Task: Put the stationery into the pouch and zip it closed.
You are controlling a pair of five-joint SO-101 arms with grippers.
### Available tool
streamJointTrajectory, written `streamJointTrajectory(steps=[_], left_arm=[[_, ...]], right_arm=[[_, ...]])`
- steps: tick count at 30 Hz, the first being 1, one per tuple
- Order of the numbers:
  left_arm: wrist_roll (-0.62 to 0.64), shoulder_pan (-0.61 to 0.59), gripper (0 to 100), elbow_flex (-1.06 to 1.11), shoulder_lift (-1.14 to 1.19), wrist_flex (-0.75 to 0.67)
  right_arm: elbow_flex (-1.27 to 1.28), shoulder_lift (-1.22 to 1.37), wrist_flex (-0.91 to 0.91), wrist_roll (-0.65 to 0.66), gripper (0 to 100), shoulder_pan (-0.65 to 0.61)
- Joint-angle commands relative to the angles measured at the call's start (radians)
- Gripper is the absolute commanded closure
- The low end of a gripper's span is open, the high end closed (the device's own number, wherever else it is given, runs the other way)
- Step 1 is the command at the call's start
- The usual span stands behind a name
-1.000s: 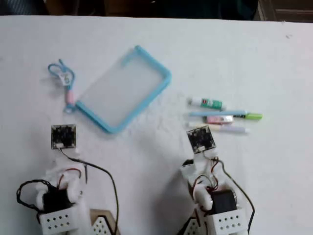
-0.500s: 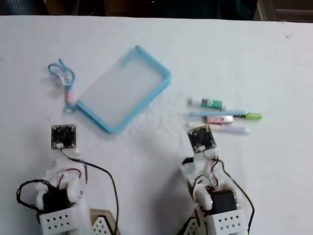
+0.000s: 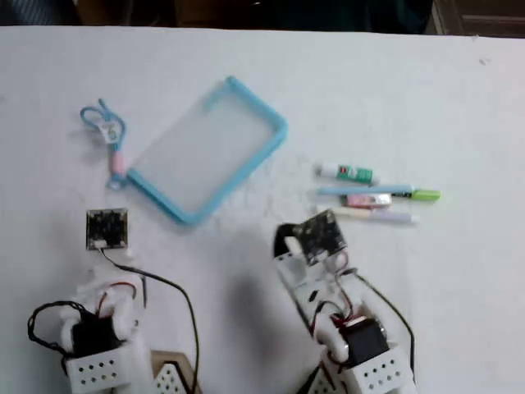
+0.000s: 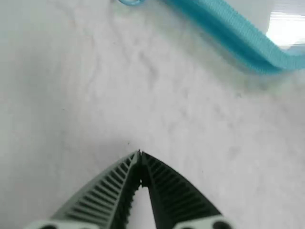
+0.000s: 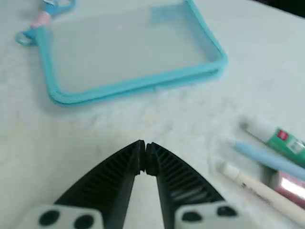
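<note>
White surface lies under both arms in the high view. A clear pouch (image 3: 205,152) with a blue rim lies flat at about 10 o'clock from the surface's middle, its blue strap (image 3: 107,131) at its 9 o'clock. The stationery lies outside the pouch, at about its 3 o'clock and well apart from it: a glue stick (image 3: 349,172), a blue pen (image 3: 373,191) with a green cap, a pink item (image 3: 367,200) and a white pen (image 3: 373,215), side by side. The left arm (image 3: 98,328) sits at 7 o'clock and the right arm (image 3: 336,312) at 5 o'clock.

In the left wrist view, the left tool (image 4: 139,164) is closed and empty over bare surface, tips together, with the pouch's rim beyond them.

In the right wrist view, the right tool (image 5: 144,152) is closed on nothing. The pouch lies ahead of its tips, and the glue stick and pens lie off to one side.
</note>
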Motion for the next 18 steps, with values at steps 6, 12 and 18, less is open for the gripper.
streamJointTrajectory(steps=[6, 12, 18], left_arm=[[0.002, -0.01, 97, -0.009, -0.007, 0.006], [0.002, -0.01, 97, -0.009, -0.007, 0.006], [0.002, -0.01, 97, -0.009, -0.007, 0.006]], right_arm=[[0.002, -0.005, -0.085, 0.029, 97.1, -0.153], [-0.089, -0.002, -0.033, 0.077, 82.7, -0.157], [-0.199, 0.16, -0.027, 0.078, 79.1, -0.255]])
